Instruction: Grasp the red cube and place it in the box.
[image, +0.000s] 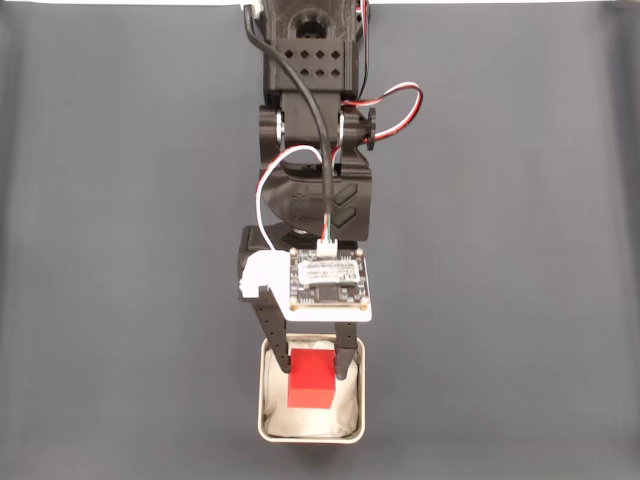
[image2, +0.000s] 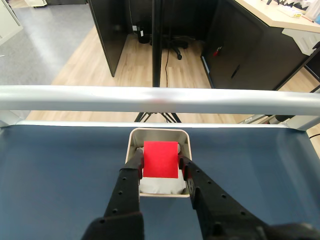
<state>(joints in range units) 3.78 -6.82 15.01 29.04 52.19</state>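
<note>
The small bright red cube with plain matte faces is held above the small square light-grey metal tray with rounded corners, over its white wrinkled lining. In the wrist view the cube lies between the two black fingers, whose tips flank its left and right faces closely. They press on it. The black two-finger gripper reaches over the upper part of the tray in the fixed view, under a white-framed circuit board mounted on the wrist. The tray rests on a dark grey-blue table surface, near a silver metal rail along the table's far edge.
</note>
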